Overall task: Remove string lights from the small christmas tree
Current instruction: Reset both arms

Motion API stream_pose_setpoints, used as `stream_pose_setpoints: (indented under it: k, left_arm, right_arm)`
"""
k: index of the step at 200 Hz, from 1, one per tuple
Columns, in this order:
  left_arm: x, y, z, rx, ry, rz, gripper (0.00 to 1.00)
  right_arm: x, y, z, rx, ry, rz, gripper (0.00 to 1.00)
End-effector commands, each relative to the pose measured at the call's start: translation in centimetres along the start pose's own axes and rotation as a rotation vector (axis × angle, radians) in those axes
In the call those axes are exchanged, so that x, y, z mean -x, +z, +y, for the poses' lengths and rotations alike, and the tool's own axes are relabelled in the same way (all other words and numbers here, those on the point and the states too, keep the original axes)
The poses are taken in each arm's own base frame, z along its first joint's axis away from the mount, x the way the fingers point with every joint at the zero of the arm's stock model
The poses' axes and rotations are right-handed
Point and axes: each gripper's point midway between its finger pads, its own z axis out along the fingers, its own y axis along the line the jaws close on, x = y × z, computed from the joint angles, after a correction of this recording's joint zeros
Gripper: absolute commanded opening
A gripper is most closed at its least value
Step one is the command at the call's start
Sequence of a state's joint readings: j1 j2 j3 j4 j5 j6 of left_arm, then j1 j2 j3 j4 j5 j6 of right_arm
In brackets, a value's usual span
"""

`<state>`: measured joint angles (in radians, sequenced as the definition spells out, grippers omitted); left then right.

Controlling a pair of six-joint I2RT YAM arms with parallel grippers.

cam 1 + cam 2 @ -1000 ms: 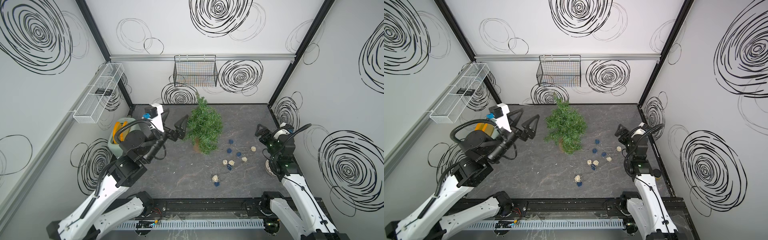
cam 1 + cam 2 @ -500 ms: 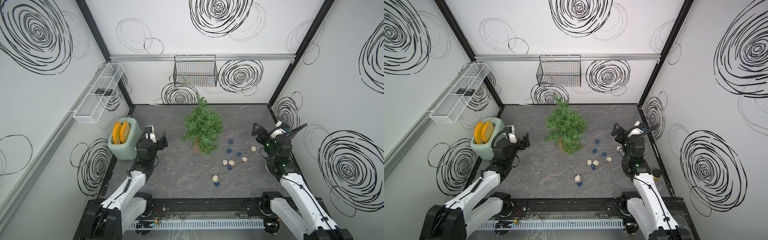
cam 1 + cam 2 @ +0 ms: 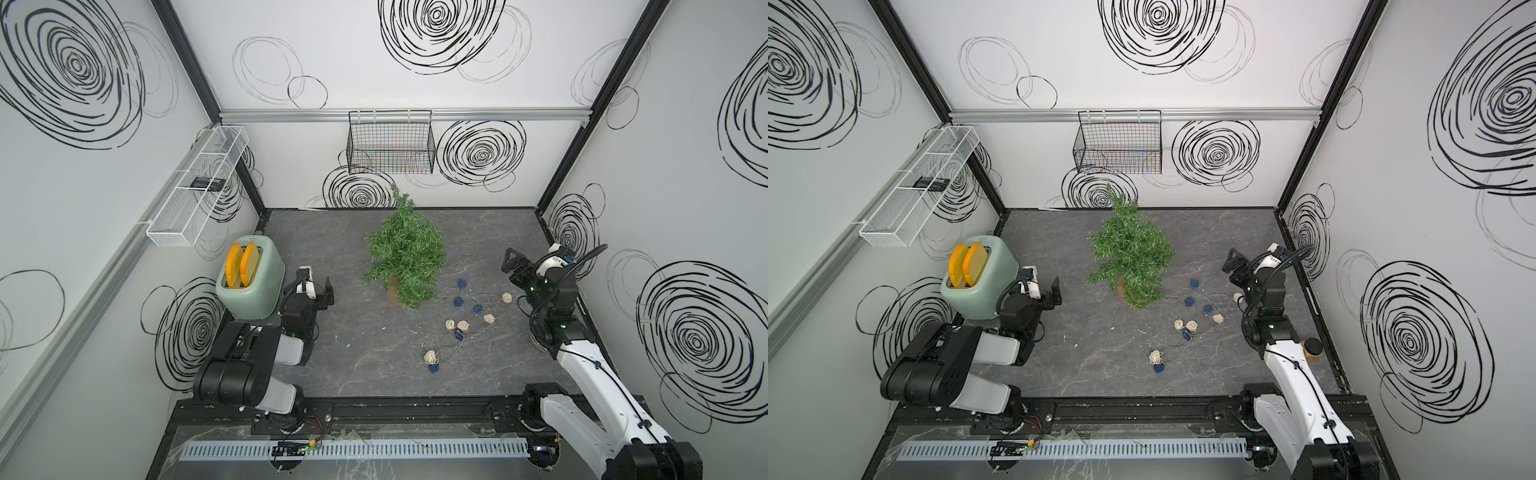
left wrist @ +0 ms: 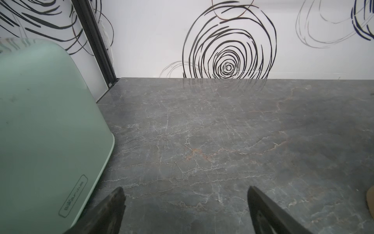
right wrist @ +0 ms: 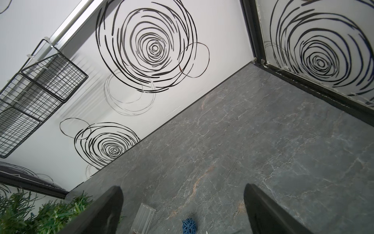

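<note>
Pale wire w/ cream & dk-blue woven balls point(image 3: 462, 326) lies on grey tabletop point(image 3: 353, 365) beside bristly green xmas tree point(image 3: 407, 253); left claw point(image 4: 185, 191), right claw point(image 5: 183, 189) agape, empty

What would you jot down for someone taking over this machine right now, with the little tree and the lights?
Left pincer: open, empty, low beside the toaster.
Right pincer: open, empty, near the table's right edge.
String lights: lying loose on the table, between the small christmas tree and the right pincer; no balls show on the branches.
Done: lights look off the tree.
Left to do: probably nothing; check whether the wire end nearest the tree is caught in low branches, which I cannot tell.
</note>
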<state>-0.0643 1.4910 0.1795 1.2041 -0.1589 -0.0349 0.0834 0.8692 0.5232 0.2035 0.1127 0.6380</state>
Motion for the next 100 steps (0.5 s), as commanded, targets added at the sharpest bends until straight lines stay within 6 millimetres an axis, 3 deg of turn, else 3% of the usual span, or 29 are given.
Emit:
stream_pose_setpoints:
  k: [1,38,71,100]
  left_arm:
    - [4.2,-0.1,-0.2,-0.007,-0.011,-0.164,0.96]
    - [4.2,-0.1,-0.2,0.006,-0.007,-0.169,0.96]
    - [4.3,-0.2,-0.2,0.007,-0.008,-0.170,0.96]
    - [4.2,-0.2,-0.2,0.015,-0.005,-0.169,0.96]
  right_arm:
    - [1.6,0.3,-0.1,-0.034,-0.004,-0.056,0.97]
    - [1.0,1.7,0.3,0.053,-0.171,-0.085,0.97]
    - [0.0,3.1,-2.8,-0.080,-0.415,-0.128,0.97]
    - [-3.1,4.5,-5.6,-0.145,-0.509,-0.081,0.97]
